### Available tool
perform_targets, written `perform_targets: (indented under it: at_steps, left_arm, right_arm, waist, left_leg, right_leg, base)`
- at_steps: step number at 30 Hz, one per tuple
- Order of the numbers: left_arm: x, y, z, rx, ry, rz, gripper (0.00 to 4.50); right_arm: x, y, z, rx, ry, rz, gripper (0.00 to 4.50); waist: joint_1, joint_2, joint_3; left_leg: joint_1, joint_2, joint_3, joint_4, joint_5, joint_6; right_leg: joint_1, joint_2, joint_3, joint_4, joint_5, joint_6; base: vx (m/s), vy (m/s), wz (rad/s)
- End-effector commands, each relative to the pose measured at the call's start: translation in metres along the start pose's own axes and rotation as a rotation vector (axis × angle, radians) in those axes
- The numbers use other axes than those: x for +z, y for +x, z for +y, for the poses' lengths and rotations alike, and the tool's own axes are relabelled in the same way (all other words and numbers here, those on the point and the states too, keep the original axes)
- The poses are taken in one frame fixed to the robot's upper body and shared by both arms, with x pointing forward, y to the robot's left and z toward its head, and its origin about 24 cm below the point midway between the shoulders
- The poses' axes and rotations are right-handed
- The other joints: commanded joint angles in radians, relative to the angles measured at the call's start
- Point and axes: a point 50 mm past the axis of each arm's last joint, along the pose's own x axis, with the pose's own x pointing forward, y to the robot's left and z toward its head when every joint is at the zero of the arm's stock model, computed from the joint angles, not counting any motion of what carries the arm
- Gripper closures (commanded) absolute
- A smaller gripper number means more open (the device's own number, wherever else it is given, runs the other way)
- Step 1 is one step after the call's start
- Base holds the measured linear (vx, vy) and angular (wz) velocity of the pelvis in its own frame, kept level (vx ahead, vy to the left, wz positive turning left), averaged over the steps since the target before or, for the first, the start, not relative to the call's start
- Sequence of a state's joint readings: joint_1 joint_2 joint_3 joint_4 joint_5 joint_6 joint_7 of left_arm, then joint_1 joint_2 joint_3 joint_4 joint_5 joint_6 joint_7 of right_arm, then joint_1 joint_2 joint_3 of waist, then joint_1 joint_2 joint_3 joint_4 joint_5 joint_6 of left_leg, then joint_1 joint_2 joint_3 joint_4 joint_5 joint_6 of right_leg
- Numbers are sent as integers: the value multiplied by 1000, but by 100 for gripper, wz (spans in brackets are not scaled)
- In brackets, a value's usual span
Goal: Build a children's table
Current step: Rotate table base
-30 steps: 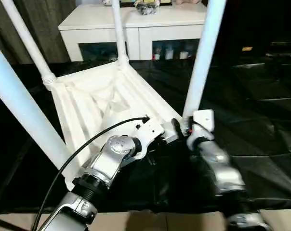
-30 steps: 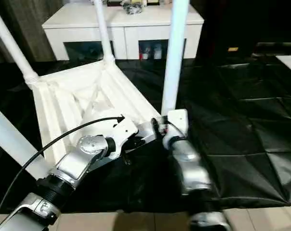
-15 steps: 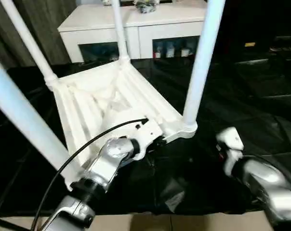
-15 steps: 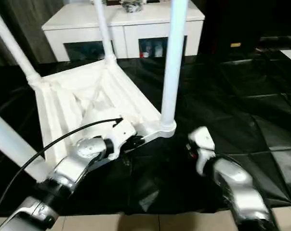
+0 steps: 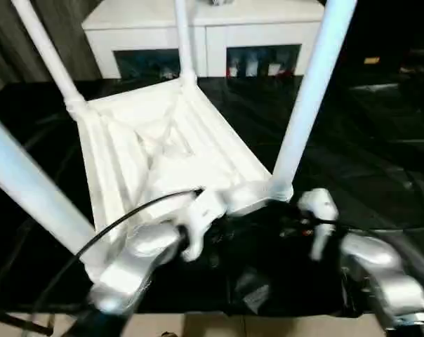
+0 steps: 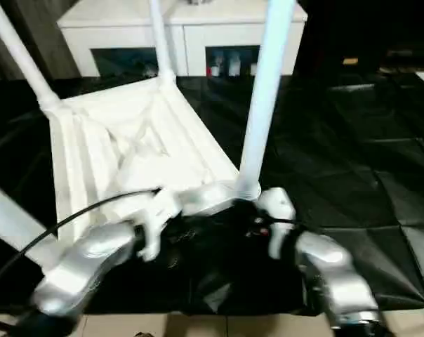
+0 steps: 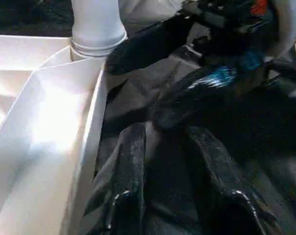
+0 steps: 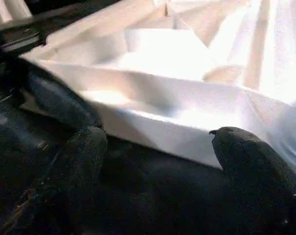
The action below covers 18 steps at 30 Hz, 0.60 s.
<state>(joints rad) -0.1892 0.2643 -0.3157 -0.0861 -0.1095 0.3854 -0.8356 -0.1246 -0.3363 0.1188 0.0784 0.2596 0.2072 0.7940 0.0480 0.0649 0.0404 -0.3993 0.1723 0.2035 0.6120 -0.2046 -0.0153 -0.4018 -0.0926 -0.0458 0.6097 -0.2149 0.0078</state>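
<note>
Tabletop (image 5: 163, 151) lies ribs-up on the black sheet (image 5: 380, 140), legs (image 5: 312, 91) standing tall. Left gripper (image 7: 172, 196) sits just beside its near rim, fingers parted, gripping nothing. Right gripper (image 8: 162, 161) faces that same rim, fingers spread wide, empty too.

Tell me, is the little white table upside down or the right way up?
Upside down. The white plastic rectangular tabletop lies with its ribbed underside facing up, and its long white tube legs point upward.
</note>
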Motion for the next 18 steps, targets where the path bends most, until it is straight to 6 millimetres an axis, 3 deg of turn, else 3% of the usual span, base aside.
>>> perform_targets:
  at_steps: [1, 3, 6, 8, 11, 13, 16, 18]
  left_arm:
    - [6, -6, -1, 4, -4, -20, 271]
    - [5, -13, -4, 0, -21, -8, 256]
    - [3, -20, -8, -2, -28, 2, 226]
    - [2, -26, -12, -7, -42, 7, 205]
    - [-3, -38, -18, -11, -80, 25, 177]
    - [-5, -44, -19, -11, -97, 36, 168]
    - [-6, -52, -17, 1, -109, 47, 144]
    - [-7, -56, -15, 18, -109, 55, 136]
  right_arm:
    - [13, 9, 1, -12, -54, -45, 67]
    - [19, 16, -2, -68, -55, -90, 67]
    - [25, 21, -10, -142, -49, -131, 67]
    - [31, 24, -18, -222, -51, -163, 67]
    - [37, 24, -33, -343, -37, -187, 67]
    - [37, 23, -37, -375, -28, -190, 67]
    - [33, 21, -46, -429, -37, -156, 67]
    - [29, 17, -57, -496, -66, -114, 67]
  waist:
    - [-3, -21, -46]
    - [-9, -20, -43]
    - [-21, -21, -38]
    - [-21, -21, -39]
    - [-20, -25, -43]
    - [-16, -29, -44]
    - [-12, -28, -49]
    - [-13, -26, -50]
  left_leg:
    - [34, 69, -29, -88, -181, 82]
    - [35, 68, -32, -98, -245, 19]
    - [33, 62, -36, -106, -304, -18]
    - [41, 60, -33, -105, -313, -38]
    - [36, 56, -31, -103, -271, -30]
    - [41, 56, -26, -99, -243, -18]
    - [36, 53, -27, -93, -173, -3]
    - [38, 52, -25, -91, -165, 0]
  right_leg:
    - [33, -52, 36, -73, -156, -240]
    - [32, -52, 38, -75, -218, -208]
    - [31, -51, 40, -82, -285, -177]
    - [24, -47, 43, -86, -271, -170]
    - [30, -46, 43, -78, -210, -181]
    - [27, -43, 44, -79, -184, -186]
    - [35, -42, 41, -66, -111, -198]
    - [33, -39, 39, -64, -92, -207]
  base:
    - [-57, 5, 1]
    - [-55, 5, -1]
    - [0, 0, 0]
    - [0, 0, 0]
    - [0, 0, 0]
    - [0, 0, 0]
    - [0, 0, 0]
    - [0, 0, 0]
